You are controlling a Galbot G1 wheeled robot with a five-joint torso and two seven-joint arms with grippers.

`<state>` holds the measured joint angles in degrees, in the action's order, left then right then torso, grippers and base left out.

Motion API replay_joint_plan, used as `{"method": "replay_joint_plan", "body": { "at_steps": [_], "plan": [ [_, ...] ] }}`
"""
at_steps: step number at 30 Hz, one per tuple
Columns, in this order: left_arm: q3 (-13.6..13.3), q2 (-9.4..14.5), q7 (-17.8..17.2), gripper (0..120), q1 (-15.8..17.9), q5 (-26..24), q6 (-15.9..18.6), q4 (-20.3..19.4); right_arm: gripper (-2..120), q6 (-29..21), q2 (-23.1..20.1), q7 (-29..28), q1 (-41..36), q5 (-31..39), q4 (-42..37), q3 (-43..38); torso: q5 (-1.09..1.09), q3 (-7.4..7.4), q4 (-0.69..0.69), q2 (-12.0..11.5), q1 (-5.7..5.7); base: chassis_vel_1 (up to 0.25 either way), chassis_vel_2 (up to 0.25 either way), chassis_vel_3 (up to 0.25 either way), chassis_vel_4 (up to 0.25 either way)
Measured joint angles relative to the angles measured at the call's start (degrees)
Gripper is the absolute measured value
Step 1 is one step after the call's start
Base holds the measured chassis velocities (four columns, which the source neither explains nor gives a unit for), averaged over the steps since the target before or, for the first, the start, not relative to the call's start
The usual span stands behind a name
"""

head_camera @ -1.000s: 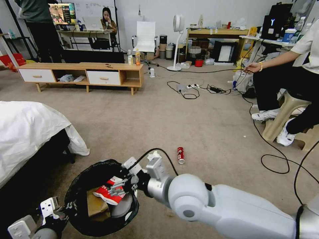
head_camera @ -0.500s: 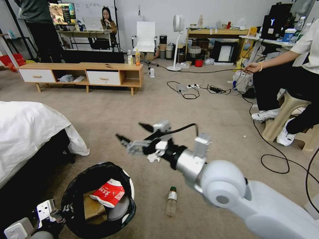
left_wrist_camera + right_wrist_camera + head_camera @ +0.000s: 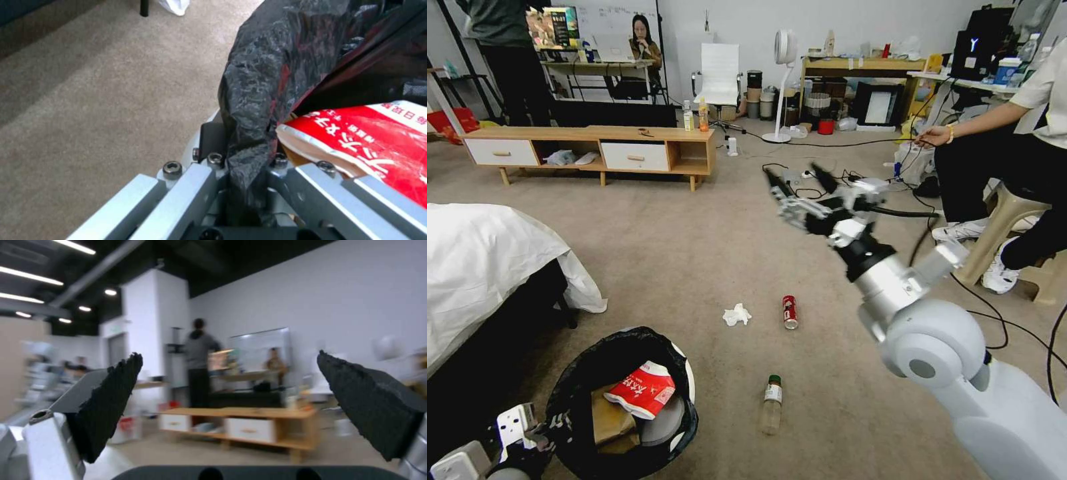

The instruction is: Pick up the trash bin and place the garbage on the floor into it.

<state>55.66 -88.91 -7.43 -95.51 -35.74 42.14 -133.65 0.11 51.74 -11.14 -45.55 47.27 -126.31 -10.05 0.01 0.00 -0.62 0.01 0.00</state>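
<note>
1. The trash bin (image 3: 627, 407) stood on the floor (image 3: 694, 253) close to the robot, at the lower left of the head view, beside the corner of the bed (image 3: 487, 267). Its black bag (image 3: 267, 83) spilled over the rim.
2. Contents: a red-white snack wrapper (image 3: 642, 395) lay uppermost, with a brown paper piece (image 3: 608, 420) beneath it.
3. The left gripper (image 3: 247, 180) was clamped on the bin's rim, with bag plastic pinched between its fingers.
4. The right gripper (image 3: 800, 183) was raised above the floor, well apart from the bin, its jaws wide and holding nothing.
5. Garbage on the floor: a crumpled white tissue (image 3: 736, 315), a red soda can (image 3: 790, 311) near it, and a clear bottle (image 3: 771, 403) lying just beside the bin.
6. The bin's white wall was mostly covered by the bag; items deeper inside could not be made out. The left arm was cut off by the picture's edge.
</note>
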Motion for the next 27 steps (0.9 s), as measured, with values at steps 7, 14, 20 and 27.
{"method": "replay_joint_plan", "body": {
  "at_steps": [7,14,20,27],
  "plan": [
    [0.0,-0.2,0.2,2,-0.2,0.6,0.0,0.0,100,3.9,-0.2,0.2,-11.0,-14.1,0.1,-6.0,0.01,0.00,-0.02,0.0,0.00,0.000,0.000,0.000,0.000],
    [0.4,-0.2,0.6,2,-0.2,1.2,0.0,0.8,100,5.0,-0.5,0.1,-21.8,-18.5,-2.4,-8.7,-0.01,0.00,-0.01,0.0,0.00,0.000,0.000,0.000,0.000],
    [0.6,0.1,0.6,2,-0.3,1.2,0.0,1.2,100,0.8,-0.8,-3.5,-24.3,-18.4,-3.4,-3.1,-0.01,0.00,0.01,0.0,0.00,0.000,0.000,0.000,0.000],
    [0.8,0.2,0.7,2,-0.3,1.1,0.0,1.2,100,-8.1,-0.8,-10.6,-22.7,-10.7,-3.0,4.7,-0.02,0.00,-0.01,0.0,0.00,0.000,0.000,0.000,0.000]
  ]
}}
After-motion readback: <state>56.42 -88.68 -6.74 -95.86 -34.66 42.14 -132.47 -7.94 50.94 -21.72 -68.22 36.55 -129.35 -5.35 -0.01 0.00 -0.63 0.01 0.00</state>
